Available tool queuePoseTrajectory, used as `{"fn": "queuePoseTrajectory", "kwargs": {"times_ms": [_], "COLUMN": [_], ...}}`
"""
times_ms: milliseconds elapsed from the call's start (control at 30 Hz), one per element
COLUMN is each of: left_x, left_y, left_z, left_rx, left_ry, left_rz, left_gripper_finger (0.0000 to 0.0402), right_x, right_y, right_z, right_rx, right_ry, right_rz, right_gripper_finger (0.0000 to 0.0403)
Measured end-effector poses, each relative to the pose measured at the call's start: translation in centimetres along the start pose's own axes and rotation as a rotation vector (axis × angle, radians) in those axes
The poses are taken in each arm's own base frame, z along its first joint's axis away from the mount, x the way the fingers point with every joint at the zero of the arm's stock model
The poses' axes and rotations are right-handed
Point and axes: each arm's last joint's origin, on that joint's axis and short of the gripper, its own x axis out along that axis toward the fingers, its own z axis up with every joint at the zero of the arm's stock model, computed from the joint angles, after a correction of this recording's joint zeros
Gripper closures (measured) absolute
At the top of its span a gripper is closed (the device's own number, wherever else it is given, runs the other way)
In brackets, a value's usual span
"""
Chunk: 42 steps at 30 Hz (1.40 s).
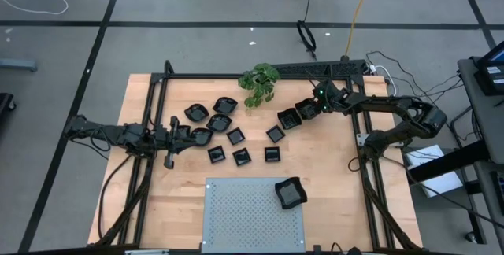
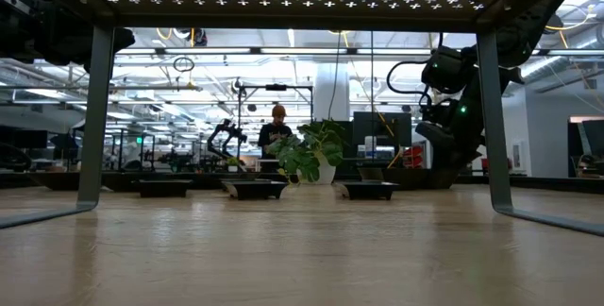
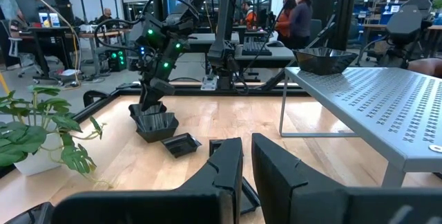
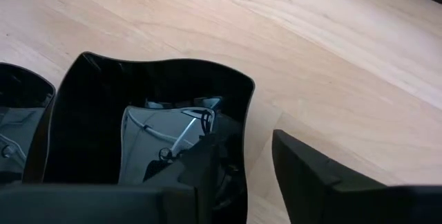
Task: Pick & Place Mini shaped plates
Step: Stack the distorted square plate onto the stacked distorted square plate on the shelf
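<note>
Several glossy black mini plates lie flat on the wooden table between the arms, and one more sits on the grey perforated panel. My right gripper is open over the far-right plate. One finger is inside that plate and the other is outside its wall. My left gripper is raised above the table at the cluster's left side, above a rounded plate. Its fingers are nearly together. My left gripper comes level from the table's left above the rounded plate's near edge. The fingers are clear of the plate and hold nothing. The plate rests on the table. My right gripper straddles the plate's wall slanting down from the right. Wood shows between the wall and the outer finger. I cannot tell whether the inner finger touches.
A green leafy plant in a white pot stands at the far edge, close to my right gripper. The raised panel's legs stand on the near part of the table. A black frame rims the table. People are in the room beyond.
</note>
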Motion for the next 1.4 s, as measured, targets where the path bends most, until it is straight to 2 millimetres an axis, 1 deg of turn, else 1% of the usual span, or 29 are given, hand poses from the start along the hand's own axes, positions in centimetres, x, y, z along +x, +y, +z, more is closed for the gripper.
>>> {"fn": "queuePoseTrajectory", "kwargs": {"times_ms": [900,1267,1400], "left_x": [0.00,0.00,0.00], "left_y": [0.00,0.00,0.00], "left_z": [0.00,0.00,0.00], "left_rx": [0.000,0.000,0.000], "left_ry": [0.000,0.000,0.000], "left_rz": [0.000,0.000,0.000], "left_gripper_finger": [0.0366,0.0366,0.0366], "right_x": [-0.01,-0.05,-0.80], "right_y": [0.02,0.01,0.01], "right_z": [0.03,0.04,0.34], "right_rx": [-0.004,-0.007,-0.004], "right_ry": [-0.003,-0.004,-0.038], "right_rz": [0.004,0.004,0.013], "right_gripper_finger": [0.0398,0.0402,0.0402]}}
